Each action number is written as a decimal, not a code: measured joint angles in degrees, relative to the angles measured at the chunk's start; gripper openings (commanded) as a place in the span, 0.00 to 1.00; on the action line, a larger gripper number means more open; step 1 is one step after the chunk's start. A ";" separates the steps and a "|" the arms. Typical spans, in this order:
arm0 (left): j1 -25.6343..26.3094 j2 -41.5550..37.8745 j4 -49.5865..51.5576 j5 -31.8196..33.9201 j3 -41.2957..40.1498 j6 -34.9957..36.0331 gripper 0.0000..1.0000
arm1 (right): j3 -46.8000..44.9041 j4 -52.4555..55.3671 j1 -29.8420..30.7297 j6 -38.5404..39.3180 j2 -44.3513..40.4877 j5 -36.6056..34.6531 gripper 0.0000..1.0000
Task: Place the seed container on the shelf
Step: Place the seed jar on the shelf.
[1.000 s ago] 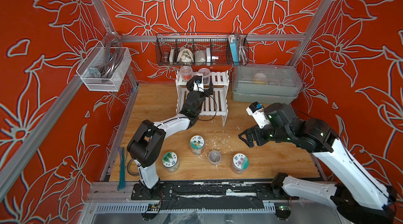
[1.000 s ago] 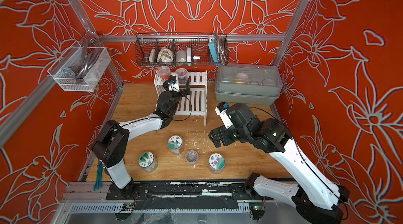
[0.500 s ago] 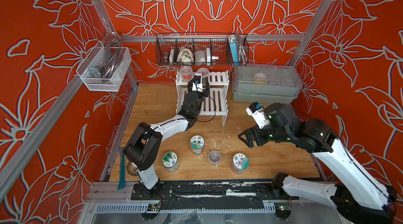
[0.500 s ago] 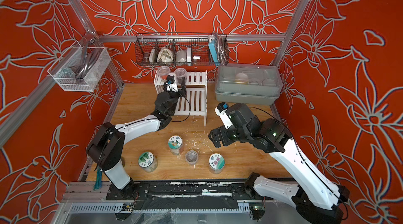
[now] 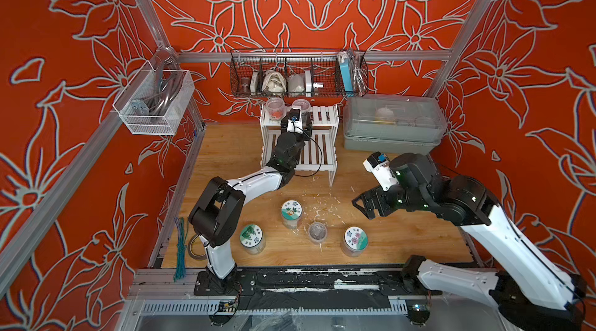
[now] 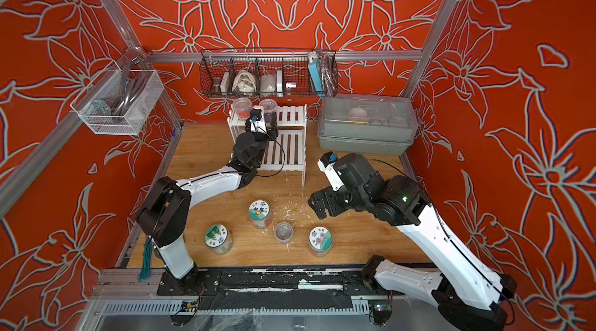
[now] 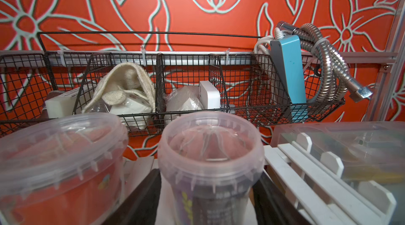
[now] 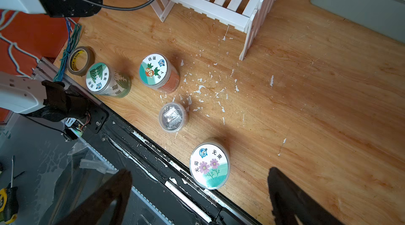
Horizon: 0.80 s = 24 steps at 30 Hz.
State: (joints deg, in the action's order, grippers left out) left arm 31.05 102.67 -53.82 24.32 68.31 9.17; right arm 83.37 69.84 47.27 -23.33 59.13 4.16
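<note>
The seed container [image 7: 210,147], a clear lidded tub with a dark label, stands on the top tier of the white slatted shelf [image 5: 322,116] in both top views [image 6: 268,106]. My left gripper [image 7: 207,182] reaches to the top tier, and its dark fingers [image 7: 142,193] press the tub's sides just under the lid. A second clear tub [image 7: 59,153] with red contents stands beside it on the same tier. My right gripper [image 8: 199,172] hangs open above the table's front, over a flower-lidded tub [image 8: 209,165].
On the wooden table stand a carrot-lidded tub [image 5: 291,211], a leaf-lidded tub [image 5: 251,236] and a small clear tub [image 5: 317,232]. A tape roll [image 8: 80,60] lies at the front left. A black wire basket [image 5: 296,77] hangs behind the shelf; a grey lidded box [image 5: 392,123] sits to its right.
My left gripper's jaws have narrowed from wide open onto the tub on the top tier. The right arm has not moved.
</note>
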 measured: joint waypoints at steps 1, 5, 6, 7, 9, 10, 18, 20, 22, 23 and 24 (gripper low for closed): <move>-0.07 0.17 0.24 0.00 0.22 0.00 0.66 | -0.04 -0.02 0.00 0.00 -0.02 -0.02 1.00; -0.39 0.96 0.87 -0.02 1.25 -0.04 0.66 | -0.42 -0.02 0.00 0.00 -0.02 0.00 1.00; -0.59 1.22 1.09 -0.02 1.51 -0.17 0.66 | -0.50 -0.02 0.00 0.00 -0.02 0.00 1.00; -0.76 1.49 1.22 -0.04 1.77 -0.26 0.66 | -0.59 0.00 0.00 0.00 -0.02 0.00 1.00; -1.20 1.95 1.68 -0.11 2.27 -0.50 0.66 | -0.66 -0.02 0.00 0.00 -0.02 0.00 1.00; -1.46 2.19 1.97 -0.13 2.58 -0.66 0.66 | -0.66 -0.02 0.00 0.00 -0.02 0.00 1.00; -1.92 2.80 2.73 -0.92 3.74 -1.36 0.70 | -0.85 -0.07 -0.04 0.00 -0.09 0.02 1.00; -1.92 2.64 2.69 -1.25 3.43 -1.66 0.72 | -1.22 -0.11 -0.11 -0.02 -0.15 0.02 1.00; -1.90 1.75 2.97 -1.75 2.36 -2.16 0.74 | -1.62 -0.13 -0.11 -0.02 -0.22 0.02 1.00; -1.90 1.01 3.54 -2.03 1.57 -2.64 0.75 | -1.77 -0.15 -0.11 -0.02 -0.24 0.04 1.00; -1.90 0.31 4.22 -2.38 0.96 -3.04 0.76 | -1.90 -0.20 -0.11 -0.02 -0.26 0.04 1.00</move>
State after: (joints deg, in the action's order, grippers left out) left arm 29.15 102.98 -49.60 21.93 69.28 6.13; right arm 81.47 69.65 47.16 -23.35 58.87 4.21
